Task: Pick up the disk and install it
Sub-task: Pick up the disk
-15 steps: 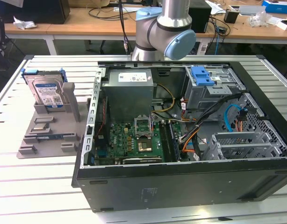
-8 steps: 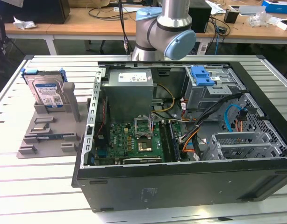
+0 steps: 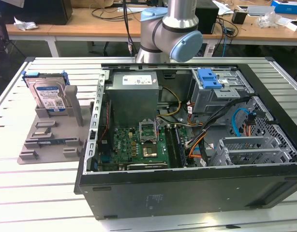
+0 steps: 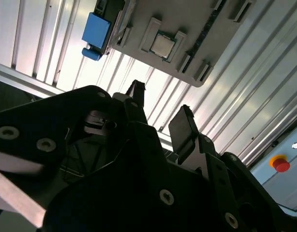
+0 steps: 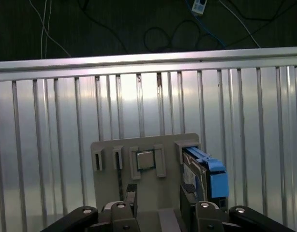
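Note:
The disk [image 3: 48, 94] stands on edge in a slot of a grey holder [image 3: 51, 133] on the slatted table, at the exterior view's left. It is silver, with a white-and-blue label and blue rails. In both wrist views its blue rail end [image 5: 215, 180] [image 4: 95, 31] sticks out of the holder [image 5: 148, 188] [image 4: 201, 29]. My gripper [image 5: 159, 195] [image 4: 160, 108] hangs well above the holder, open, with nothing between its black fingers [image 5: 131, 194]. It is clear of the disk.
An open computer case [image 3: 187, 183] lies to the right of the holder, with a motherboard [image 3: 139, 145], cables and a grey drive bay [image 3: 221, 94] topped by a blue bracket [image 3: 209, 78]. A chip [image 5: 144, 159] sits in the holder. A red button [image 4: 280, 164] lies beyond the table.

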Robot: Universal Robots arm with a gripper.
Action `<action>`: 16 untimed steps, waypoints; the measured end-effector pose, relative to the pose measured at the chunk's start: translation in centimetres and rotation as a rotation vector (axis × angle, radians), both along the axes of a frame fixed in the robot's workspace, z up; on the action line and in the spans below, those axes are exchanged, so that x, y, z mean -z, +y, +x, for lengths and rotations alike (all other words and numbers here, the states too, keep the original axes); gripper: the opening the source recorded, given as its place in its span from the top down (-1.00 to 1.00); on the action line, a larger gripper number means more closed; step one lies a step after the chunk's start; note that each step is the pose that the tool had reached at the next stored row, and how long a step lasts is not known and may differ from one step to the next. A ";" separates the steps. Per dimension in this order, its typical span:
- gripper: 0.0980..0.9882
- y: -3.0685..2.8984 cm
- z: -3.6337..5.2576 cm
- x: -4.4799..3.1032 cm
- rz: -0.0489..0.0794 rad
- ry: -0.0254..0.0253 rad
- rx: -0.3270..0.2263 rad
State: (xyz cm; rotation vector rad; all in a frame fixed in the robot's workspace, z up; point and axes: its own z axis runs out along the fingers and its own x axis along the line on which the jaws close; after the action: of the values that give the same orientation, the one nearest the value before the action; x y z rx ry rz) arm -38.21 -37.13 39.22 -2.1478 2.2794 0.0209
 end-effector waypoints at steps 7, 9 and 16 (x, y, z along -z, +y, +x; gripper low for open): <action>0.14 0.98 0.01 0.01 0.000 0.0000 0.000; 0.14 1.42 0.02 0.03 0.000 0.0001 0.000; 0.14 2.14 0.06 0.20 0.000 0.0001 0.000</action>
State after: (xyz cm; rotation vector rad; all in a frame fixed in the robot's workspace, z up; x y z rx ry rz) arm -38.15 -34.99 39.01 -2.1482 2.2794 0.0208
